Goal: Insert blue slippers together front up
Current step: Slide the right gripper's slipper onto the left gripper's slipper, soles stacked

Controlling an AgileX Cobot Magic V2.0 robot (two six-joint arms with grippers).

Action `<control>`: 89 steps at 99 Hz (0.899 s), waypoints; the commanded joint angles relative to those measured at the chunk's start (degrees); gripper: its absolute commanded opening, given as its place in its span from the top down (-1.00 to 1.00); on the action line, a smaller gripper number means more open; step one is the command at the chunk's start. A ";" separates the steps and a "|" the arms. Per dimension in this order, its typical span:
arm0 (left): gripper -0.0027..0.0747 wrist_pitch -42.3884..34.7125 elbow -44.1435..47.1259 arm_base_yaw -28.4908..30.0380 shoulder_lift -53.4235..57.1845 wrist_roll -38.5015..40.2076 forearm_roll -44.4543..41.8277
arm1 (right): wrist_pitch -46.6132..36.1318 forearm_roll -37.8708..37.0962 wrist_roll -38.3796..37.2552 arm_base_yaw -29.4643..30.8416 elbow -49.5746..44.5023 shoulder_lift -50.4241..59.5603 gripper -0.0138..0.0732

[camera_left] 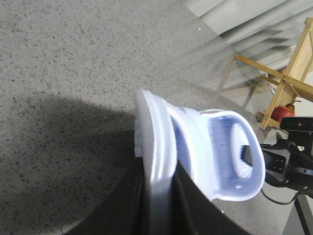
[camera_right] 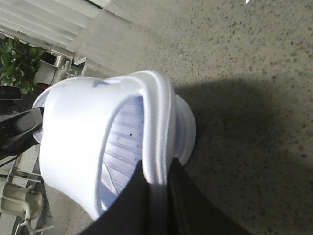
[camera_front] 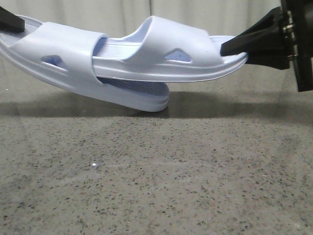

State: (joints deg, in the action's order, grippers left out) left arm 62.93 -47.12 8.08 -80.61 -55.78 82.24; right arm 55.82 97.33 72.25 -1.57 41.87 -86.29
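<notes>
1. I see the table, a grey speckled top, filling the near half of the front view; a dark shadow lies on it under the slippers.
2. The left slipper hangs over the far left of the table, tilted, its right end dipping low. I cannot tell whether that end touches the top. Its left end runs out of the front view.
3. The right slipper sits higher and nearly level. Its left end is pushed under the strap of the left slipper, so that part is hidden from me. Both show their straps upward.
4. The right gripper comes in from the right and is clamped on the right end of the right slipper. Its body is cut off at the right edge. In the right wrist view the two dark fingers pinch the slipper's rim between them.
5. The left gripper shows only as a dark tip at the far left edge of the front view, on the left slipper's end. In the left wrist view its fingers squeeze the edge of the sole.
6. Beyond the table, the left wrist view shows a wooden frame and a blurred red object I cannot identify.
</notes>
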 commanded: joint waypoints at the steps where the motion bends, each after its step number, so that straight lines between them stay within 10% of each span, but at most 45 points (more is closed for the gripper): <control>1: 0.89 9.66 -1.28 -1.95 1.41 -0.42 6.12 | 9.08 3.02 2.09 -3.68 3.20 -0.76 0.92; 46: 0.89 9.66 -1.28 -1.57 1.41 -0.41 6.49 | 9.07 -0.98 1.09 -4.62 9.11 -3.33 0.86; 83: 0.89 8.56 -1.89 -1.21 1.41 -0.81 7.71 | 18.54 -11.10 -3.86 10.29 9.11 -2.02 0.48; 84: 0.89 -0.77 -1.89 2.52 1.38 -1.51 1.85 | 18.96 -16.52 -5.94 20.97 9.11 7.58 0.48; 89: 0.89 -2.45 -1.89 2.09 1.28 -1.51 0.65 | 18.83 -16.58 -5.94 20.97 9.11 7.60 0.48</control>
State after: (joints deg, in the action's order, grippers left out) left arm 61.94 -47.23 10.91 -80.66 -57.20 81.59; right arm 67.33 78.05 66.54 18.93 49.29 -81.08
